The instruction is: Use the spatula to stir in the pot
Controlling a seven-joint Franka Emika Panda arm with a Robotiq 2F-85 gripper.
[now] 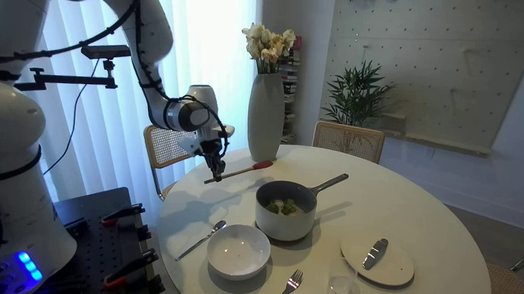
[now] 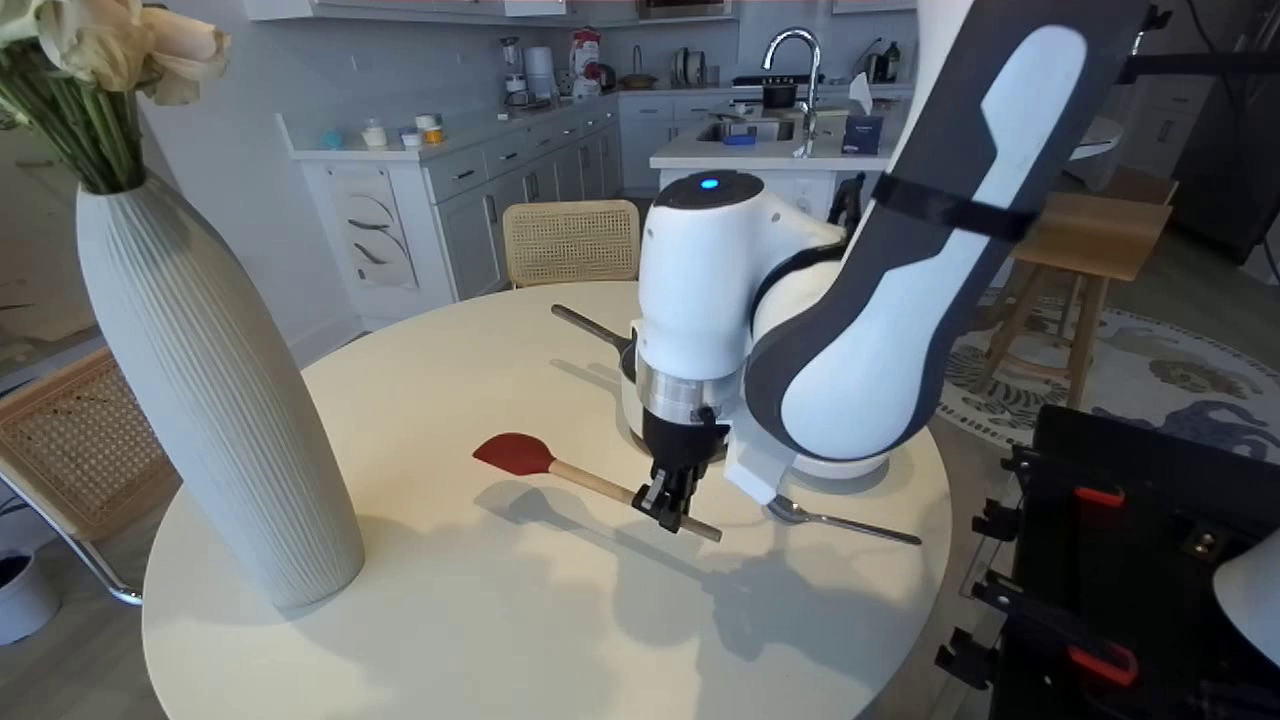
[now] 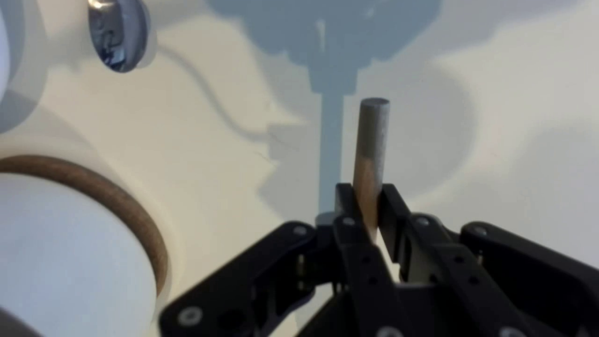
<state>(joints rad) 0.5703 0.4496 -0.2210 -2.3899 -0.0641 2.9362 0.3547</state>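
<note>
The spatula, with a red head and pale wooden handle, shows in both exterior views (image 1: 242,171) (image 2: 592,482). My gripper (image 1: 217,178) (image 2: 662,508) is shut on its handle near the tail end. The spatula is held roughly level above the table, its head pointing away from the robot base. In the wrist view the handle's grey end (image 3: 373,131) sticks out from between the fingertips (image 3: 367,201). The pot (image 1: 284,221), pale outside and dark inside with green contents, stands beside the spatula, apart from it. It is partly hidden behind the arm in an exterior view (image 2: 592,328) and shows in the wrist view (image 3: 75,257).
A white bowl (image 1: 238,249) and spoon (image 1: 202,239) stand near the pot. A fork (image 1: 287,289), a clear glass (image 1: 343,284) and a plate (image 1: 398,269) with a knife lie on the table. A tall vase (image 1: 265,115) with flowers stands near the spatula head.
</note>
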